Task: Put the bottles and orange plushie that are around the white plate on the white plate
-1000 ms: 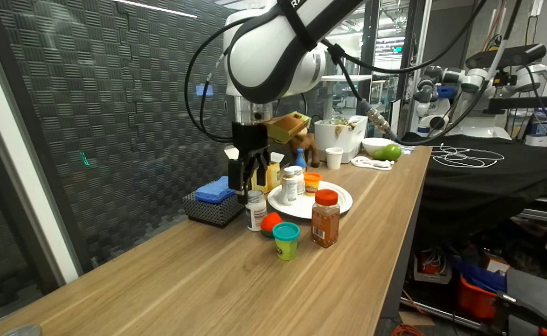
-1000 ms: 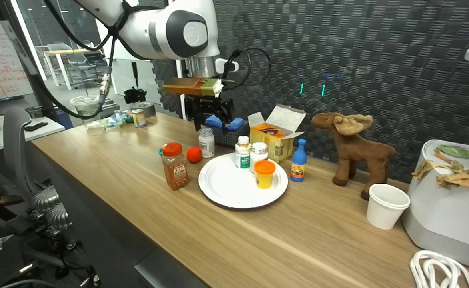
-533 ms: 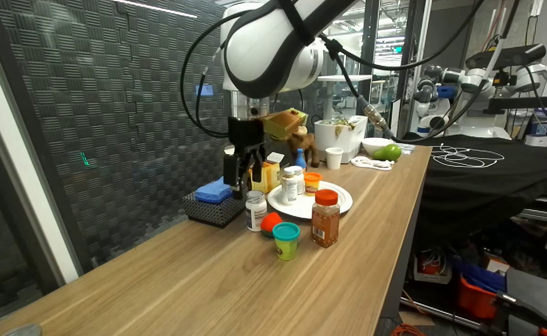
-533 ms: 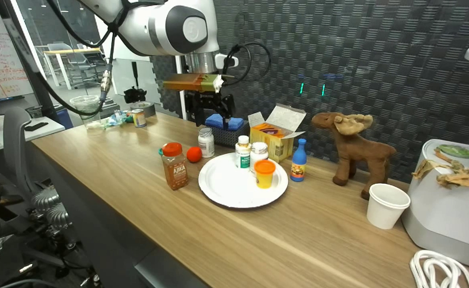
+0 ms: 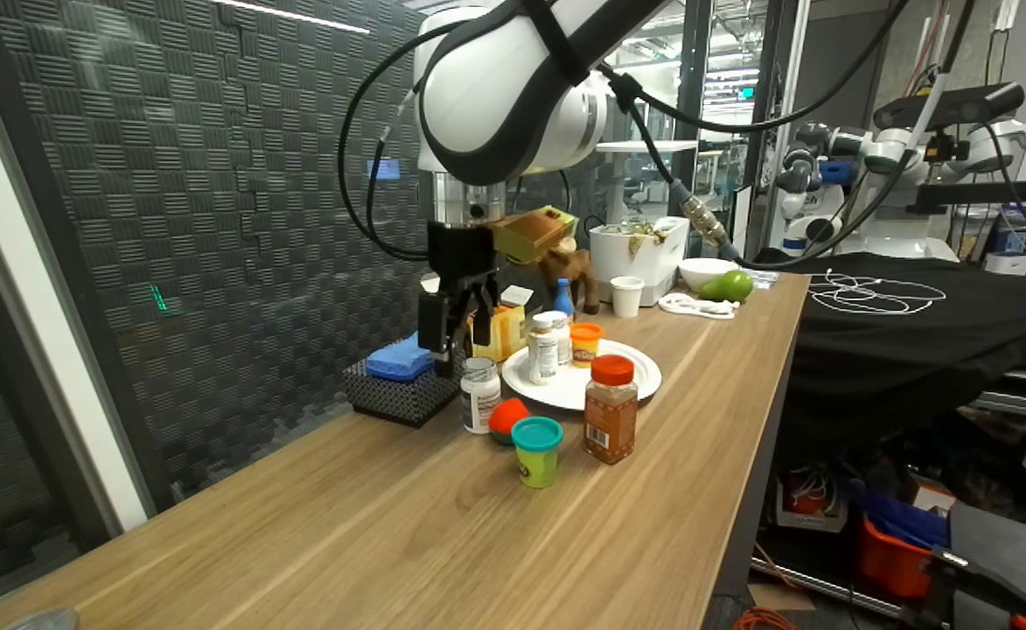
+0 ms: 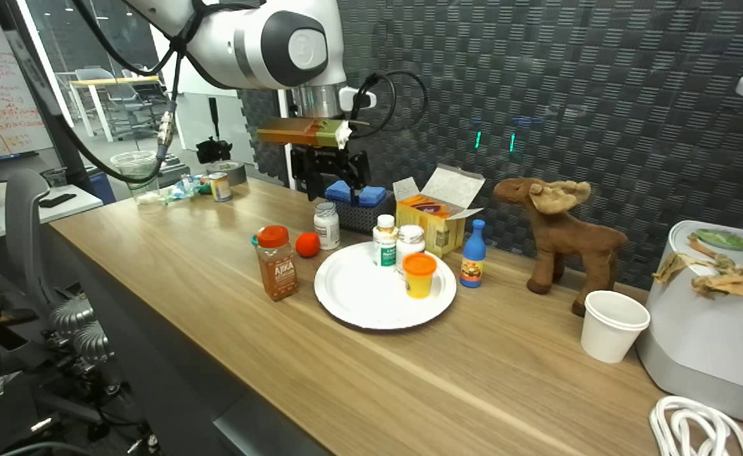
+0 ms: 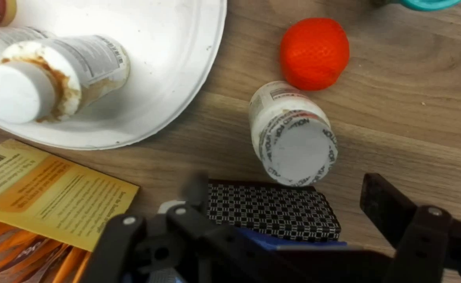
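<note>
The gripper [image 7: 283, 184] hangs above the table [image 5: 408, 525], its fingers [image 7: 383, 208] spread well apart and holding nothing. Just past the fingertips in the wrist view stands a white bottle [image 7: 293, 137] (its top is ringed with print), upright and apart from them. Next out from the fingers sits the orange plushie [image 7: 314, 53], just beside that bottle; whether the two touch, I cannot tell. Farther out from the fingers come a teal-lidded tub [image 5: 537, 455] and the red-capped amber bottle [image 6: 279, 275], both upright on the table, the latter near the plate [image 7: 167, 78]. In the wrist view the plate lies ahead and to the left of the fingers, bearing a capped bottle [image 7: 92, 65], another white bottle [image 6: 411, 244] and an orange-lidded tub [image 6: 419, 277]. Past these from the fingers, just off the plate, stands a blue bottle [image 6: 473, 259]. An open yellow box [image 6: 438, 235] is left of the fingers in the wrist view; in the gap between them shows a patterned box [image 7: 269, 210], with a blue pad [image 5: 401, 357] on it.
</note>
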Controlling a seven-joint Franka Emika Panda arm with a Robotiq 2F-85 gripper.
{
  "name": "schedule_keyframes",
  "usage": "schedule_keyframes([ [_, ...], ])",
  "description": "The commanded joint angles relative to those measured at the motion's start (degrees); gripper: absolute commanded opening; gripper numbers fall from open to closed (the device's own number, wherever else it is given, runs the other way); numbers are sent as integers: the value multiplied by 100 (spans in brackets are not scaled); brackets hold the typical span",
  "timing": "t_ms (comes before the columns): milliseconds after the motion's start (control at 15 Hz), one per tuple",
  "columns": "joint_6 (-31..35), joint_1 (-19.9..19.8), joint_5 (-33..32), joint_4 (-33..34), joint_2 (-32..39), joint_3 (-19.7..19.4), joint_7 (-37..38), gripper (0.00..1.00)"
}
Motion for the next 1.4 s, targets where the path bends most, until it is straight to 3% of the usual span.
schedule_keyframes([
  [0,18,-12,149,-260,-241,-3,56,100],
  [400,65,8,108,-574,-537,-32,172,100],
  [467,65,5,113,-598,-568,-33,182,75],
  [600,71,0,109,-632,-600,-28,147,68],
  [1000,31,-11,105,-633,-524,-26,85,20],
  [1333,1,-18,93,-668,-634,-51,132,19],
])
